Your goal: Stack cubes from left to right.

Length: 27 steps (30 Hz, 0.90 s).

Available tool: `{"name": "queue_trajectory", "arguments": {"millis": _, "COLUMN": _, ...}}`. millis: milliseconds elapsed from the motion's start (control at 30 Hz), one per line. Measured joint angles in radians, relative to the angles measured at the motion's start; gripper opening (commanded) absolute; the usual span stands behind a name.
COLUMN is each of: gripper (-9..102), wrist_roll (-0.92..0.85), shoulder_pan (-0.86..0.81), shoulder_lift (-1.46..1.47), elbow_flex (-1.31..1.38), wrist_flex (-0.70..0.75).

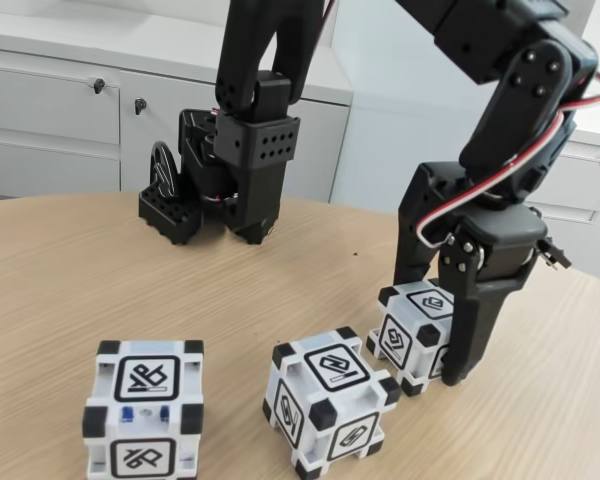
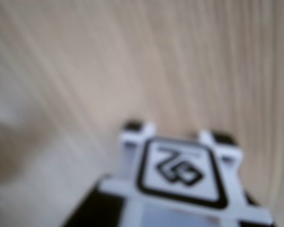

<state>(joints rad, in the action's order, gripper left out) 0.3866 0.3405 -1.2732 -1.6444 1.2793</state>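
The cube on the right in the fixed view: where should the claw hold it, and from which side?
Grip the right cube on two opposite flat side faces, between the black corner blocks, coming from above. It sits flat on the table, and the claw is already around it.

In the fixed view the black arm rises from its base at the back, arches over to the right and folds down at the elbow. Its end effector (image 1: 438,330) points straight down, fingers spread, one finger (image 1: 470,335) standing in front, tip low.
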Motion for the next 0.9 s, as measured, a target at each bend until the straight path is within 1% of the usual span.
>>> {"name": "queue_trajectory", "arguments": {"millis": 367, "gripper": 22, "wrist_roll": 0.002, "shoulder_pan": -0.003, "shoulder_lift": -0.029, "elbow_flex": 0.003, "wrist_flex": 0.018}}
{"name": "queue_trajectory", "arguments": {"millis": 600, "gripper": 23, "wrist_roll": 0.000, "shoulder_pan": -0.029, "shoulder_lift": -0.328, "elbow_flex": 0.003, "wrist_flex": 0.018}}
{"name": "queue_trajectory", "arguments": {"millis": 733, "gripper": 24, "wrist_roll": -0.006, "shoulder_pan": -0.115, "shoulder_lift": -0.523, "elbow_flex": 0.002, "wrist_flex": 0.020}}
{"name": "queue_trajectory", "arguments": {"millis": 900, "gripper": 23, "wrist_roll": -0.052, "shoulder_pan": -0.288, "shoulder_lift": -0.681, "elbow_flex": 0.002, "wrist_flex": 0.020}}
